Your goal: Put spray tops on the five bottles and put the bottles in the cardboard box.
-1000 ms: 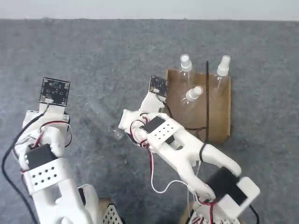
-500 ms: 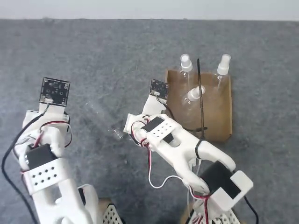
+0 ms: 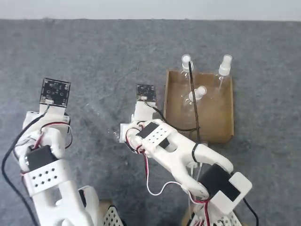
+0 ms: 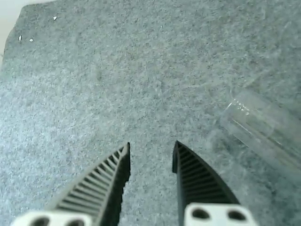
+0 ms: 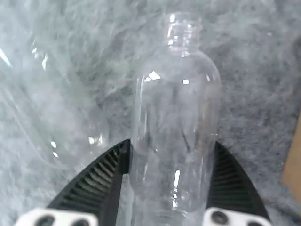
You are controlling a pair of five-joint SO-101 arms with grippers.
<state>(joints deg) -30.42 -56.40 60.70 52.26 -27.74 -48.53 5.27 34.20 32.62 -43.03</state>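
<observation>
Tool on my right arm (image 5: 171, 143), swung over from the cardboard box (image 3: 229, 108), straddles an uncapped bottle (image 5: 176, 94), jaws apart; grasp likely next.

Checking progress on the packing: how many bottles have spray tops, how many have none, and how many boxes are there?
Bottles with spray tops: 3
Bottles without tops: 2
Cardboard box: 1
Total: 6

You are looking at a grey felt mat (image 3: 94, 56) that is covering the whole work surface under soft, even light. A pale strip (image 3: 150, 8) is showing beyond its far edge. A few white specks (image 4: 55, 18) are lying near one corner.
</observation>
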